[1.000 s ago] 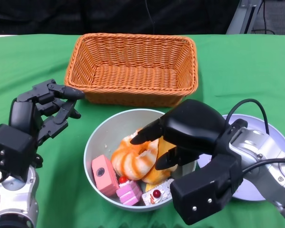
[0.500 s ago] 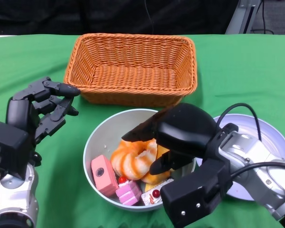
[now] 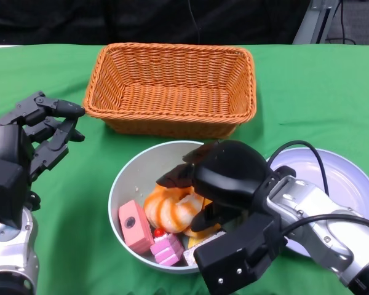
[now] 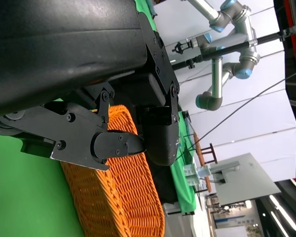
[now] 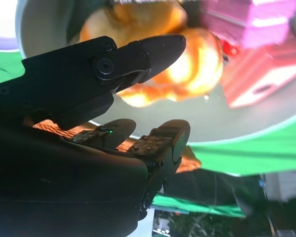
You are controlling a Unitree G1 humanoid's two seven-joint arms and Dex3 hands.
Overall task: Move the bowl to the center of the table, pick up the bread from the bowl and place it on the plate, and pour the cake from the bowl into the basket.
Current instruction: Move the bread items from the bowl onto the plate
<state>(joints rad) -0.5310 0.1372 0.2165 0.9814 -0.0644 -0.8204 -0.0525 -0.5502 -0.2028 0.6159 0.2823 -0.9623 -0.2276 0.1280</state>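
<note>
Right hand (image 3: 224, 178) hangs over the bowl (image 3: 130, 178), fingers spread and reaching down around the bread (image 3: 172, 209) without gripping it; the wrist view shows one finger (image 5: 153, 52) above the bread (image 5: 187, 69) and others (image 5: 163, 143) over the bowl's far side, with nothing gripped between them. The bread lies in the middle of the bowl, with an orange piece beneath it. Pink cake (image 3: 135, 225) sits at the bowl's near left side, a smaller pink piece (image 3: 166, 249) just beside it, and a cherry-topped slice (image 3: 200, 252) beside that, partly under the hand. Behind the bowl stands the basket (image 3: 172, 89); to the bowl's right lies the plate (image 3: 350, 181), partly hidden by the forearm. Left hand (image 3: 34, 138) hovers to the left of the bowl, well apart from it, fingers loose and holding nothing.
</note>
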